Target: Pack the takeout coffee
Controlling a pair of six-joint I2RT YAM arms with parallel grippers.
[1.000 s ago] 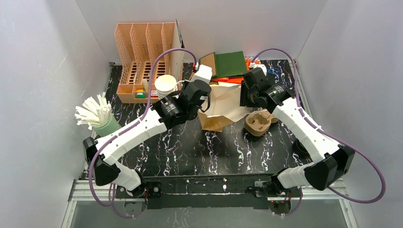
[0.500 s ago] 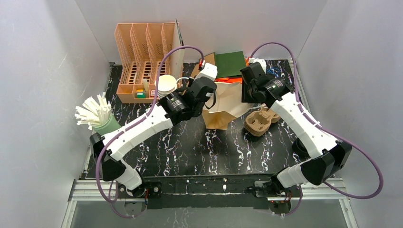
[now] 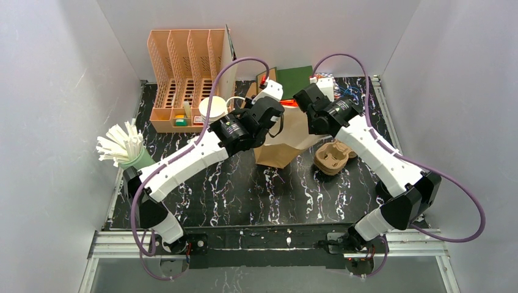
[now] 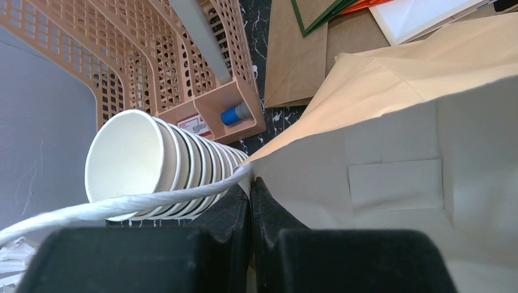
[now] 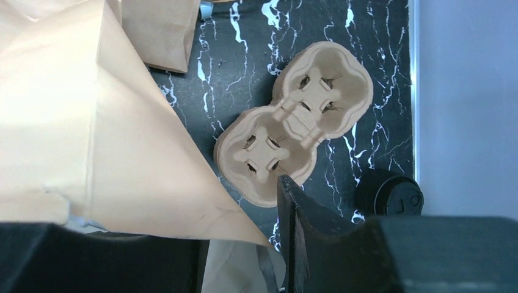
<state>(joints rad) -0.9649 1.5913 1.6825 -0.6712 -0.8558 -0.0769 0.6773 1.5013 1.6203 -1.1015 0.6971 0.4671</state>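
Clamps shut with left gripper [image 4: 251,183] on white twisted handle [image 4: 122,207] and rim of paper bag [image 3: 287,137], mid-worktop toward far edge. Straddles opposite bag wall with right gripper [image 5: 241,226], jaws about half open. Cannot make out takeout coffee in any view, so no axis or heading. Dark round item [image 5: 389,194] near worktop's right edge unclear.

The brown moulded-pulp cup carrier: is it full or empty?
Empty. Both wells of the brown moulded-pulp cup carrier show bare bottoms, no cups.

The paper bag [image 3: 287,137] is raised more upright, with the left gripper [image 4: 250,186] and right gripper [image 3: 307,110] staying nearly in place.
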